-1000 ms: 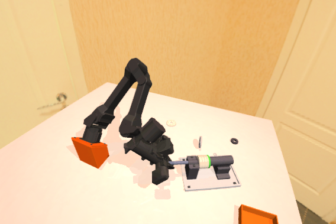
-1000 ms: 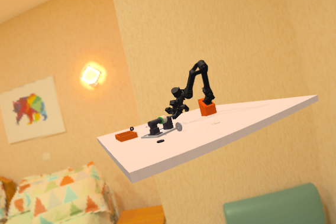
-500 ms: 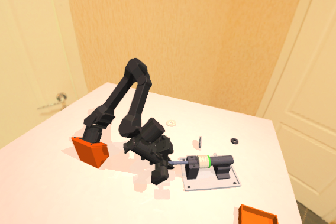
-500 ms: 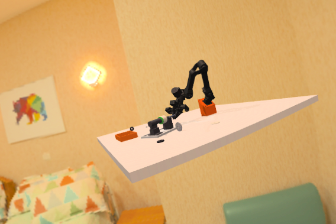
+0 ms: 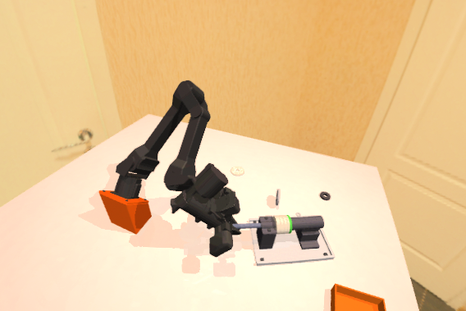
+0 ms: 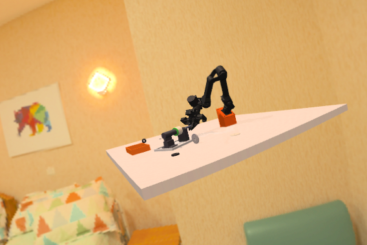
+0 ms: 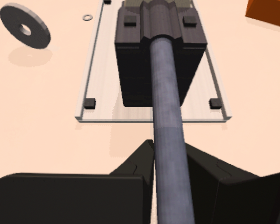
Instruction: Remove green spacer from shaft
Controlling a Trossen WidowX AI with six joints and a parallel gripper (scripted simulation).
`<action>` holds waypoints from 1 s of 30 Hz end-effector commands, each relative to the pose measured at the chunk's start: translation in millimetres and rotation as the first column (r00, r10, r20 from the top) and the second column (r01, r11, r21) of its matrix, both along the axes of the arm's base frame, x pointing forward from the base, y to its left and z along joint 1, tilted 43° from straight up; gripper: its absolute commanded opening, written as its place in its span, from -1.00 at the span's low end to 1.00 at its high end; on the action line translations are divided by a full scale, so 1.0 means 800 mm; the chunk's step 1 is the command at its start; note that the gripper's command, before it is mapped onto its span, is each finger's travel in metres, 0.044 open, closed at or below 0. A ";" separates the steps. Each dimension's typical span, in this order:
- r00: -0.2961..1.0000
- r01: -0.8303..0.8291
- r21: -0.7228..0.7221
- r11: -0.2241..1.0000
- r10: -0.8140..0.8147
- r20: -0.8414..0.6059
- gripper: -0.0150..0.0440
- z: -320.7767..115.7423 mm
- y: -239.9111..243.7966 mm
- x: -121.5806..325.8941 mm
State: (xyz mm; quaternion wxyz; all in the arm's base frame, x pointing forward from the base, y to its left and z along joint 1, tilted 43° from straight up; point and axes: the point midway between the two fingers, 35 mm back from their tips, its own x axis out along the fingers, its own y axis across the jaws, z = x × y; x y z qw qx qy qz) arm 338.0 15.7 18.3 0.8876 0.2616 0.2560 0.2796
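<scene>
My gripper [image 5: 235,227] [image 6: 191,127] [image 7: 162,146] is shut on the grey-blue shaft [image 5: 248,226] [image 7: 166,102], outside the near support block [image 5: 267,239] [image 6: 183,135] [image 7: 136,72]. The shaft runs level from the fingers into this block. The green spacer [image 5: 290,224] [image 6: 178,132] is up in line between the cream spacers [image 5: 282,224] [image 6: 179,130] and the big dark housing block [image 5: 308,222] [image 6: 168,134], touching the housing as far as I can see. The cream spacers sit side by side against the near block. The shaft inside the spacers and housing is hidden.
The fixture stands on a pale base plate [image 5: 291,255] [image 7: 102,92]. A grey disc [image 5: 278,198] [image 6: 195,137] [image 7: 38,38] stands on edge beside it. A black ring [image 5: 328,197] [image 6: 175,154], a pale disc [image 5: 234,171] [image 6: 235,134] and an orange tray [image 5: 354,304] [image 6: 138,149] [image 7: 271,12] are around it.
</scene>
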 end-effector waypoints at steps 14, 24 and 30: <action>1.000 -0.004 0.000 1.000 0.004 0.003 -0.49 0.000 0.000 -0.003; 1.000 -0.004 0.000 1.000 0.004 0.003 -0.49 -0.001 -0.001 -0.004; 1.000 -0.004 0.000 1.000 0.004 0.003 -0.49 -0.001 -0.001 -0.004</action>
